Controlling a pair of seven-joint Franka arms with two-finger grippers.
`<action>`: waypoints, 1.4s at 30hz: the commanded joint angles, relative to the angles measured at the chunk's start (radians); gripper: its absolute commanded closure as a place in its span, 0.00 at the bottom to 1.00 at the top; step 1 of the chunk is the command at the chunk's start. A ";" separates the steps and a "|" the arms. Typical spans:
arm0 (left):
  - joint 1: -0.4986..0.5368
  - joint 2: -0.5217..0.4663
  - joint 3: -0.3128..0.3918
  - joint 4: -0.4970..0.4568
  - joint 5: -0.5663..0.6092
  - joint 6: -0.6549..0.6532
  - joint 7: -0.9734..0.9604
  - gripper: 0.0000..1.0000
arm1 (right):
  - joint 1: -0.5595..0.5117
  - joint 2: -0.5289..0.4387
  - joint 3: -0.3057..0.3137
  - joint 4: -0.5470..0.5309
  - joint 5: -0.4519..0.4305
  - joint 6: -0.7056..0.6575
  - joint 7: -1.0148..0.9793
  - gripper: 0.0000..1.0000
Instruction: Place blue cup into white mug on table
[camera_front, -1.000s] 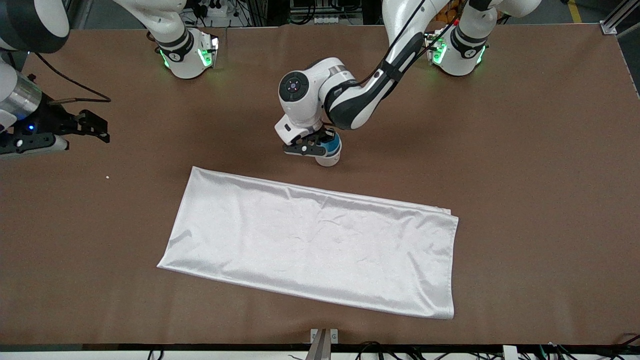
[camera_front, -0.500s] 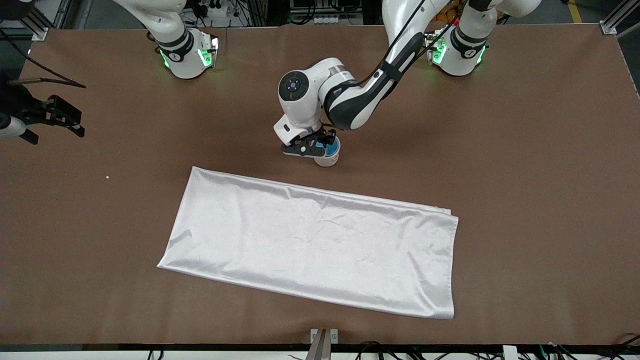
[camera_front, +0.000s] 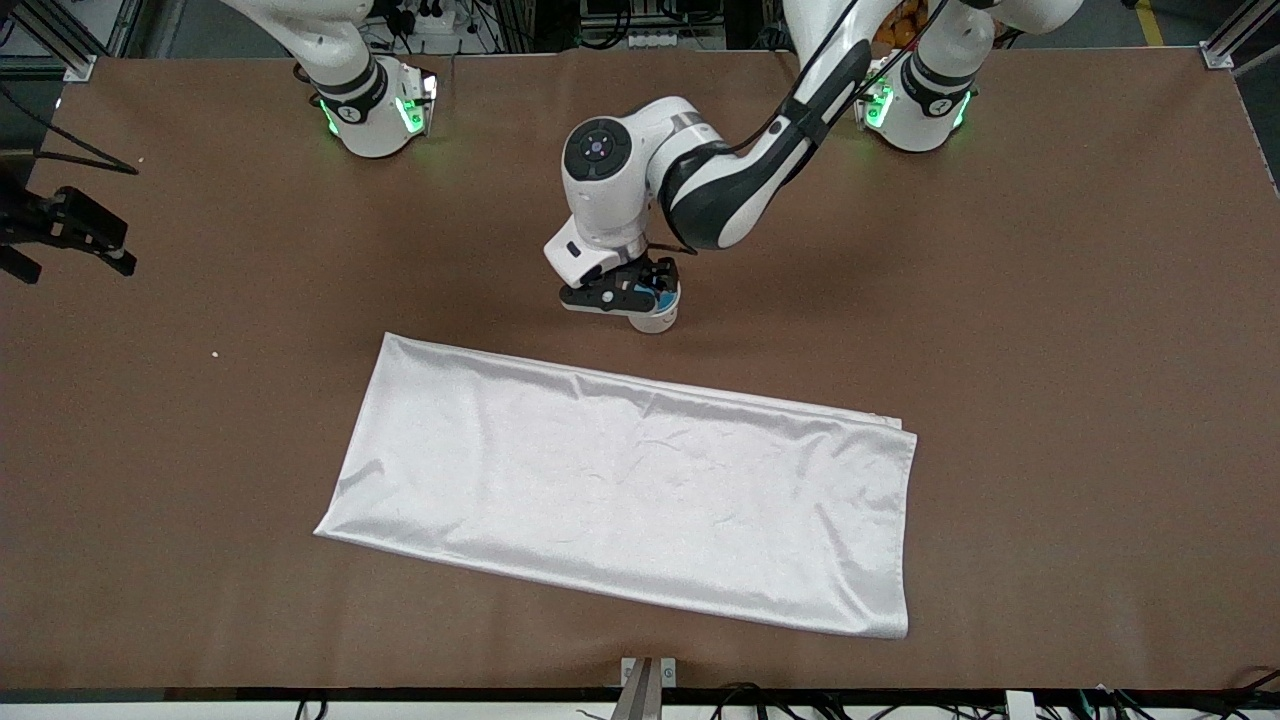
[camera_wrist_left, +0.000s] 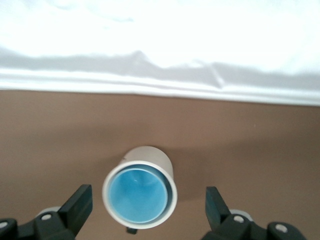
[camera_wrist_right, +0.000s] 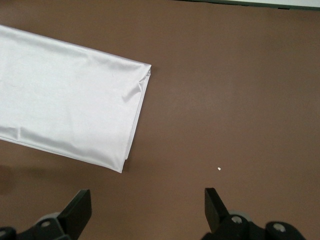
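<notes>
Front view: white cloth (camera_front: 625, 495) near white mug (camera_front: 655, 320)

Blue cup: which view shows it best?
Left wrist view: blue cup seen from above, nested in the white mug. In the front view the left gripper mostly hides it. Right wrist view misses it.

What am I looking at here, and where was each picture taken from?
Two robot arms stand at a brown table. One picture looks down from high across it; the others come from cameras on each arm's wrist. The left hand hangs open over a white mug with a blue cup sitting inside it; it holds nothing. The right hand, open and empty, waits over bare table at its own end. A white cloth lies nearer the high camera than the mug.
</notes>
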 joint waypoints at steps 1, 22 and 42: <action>0.051 -0.106 -0.001 -0.027 0.028 -0.063 -0.015 0.00 | 0.029 0.021 -0.022 0.035 0.001 -0.022 0.025 0.00; 0.330 -0.407 -0.014 -0.026 -0.044 -0.260 0.166 0.00 | 0.036 0.034 -0.019 0.085 -0.060 -0.022 0.034 0.00; 0.518 -0.509 0.005 -0.087 -0.118 -0.382 0.395 0.00 | 0.117 0.093 -0.097 0.075 -0.050 -0.045 0.126 0.00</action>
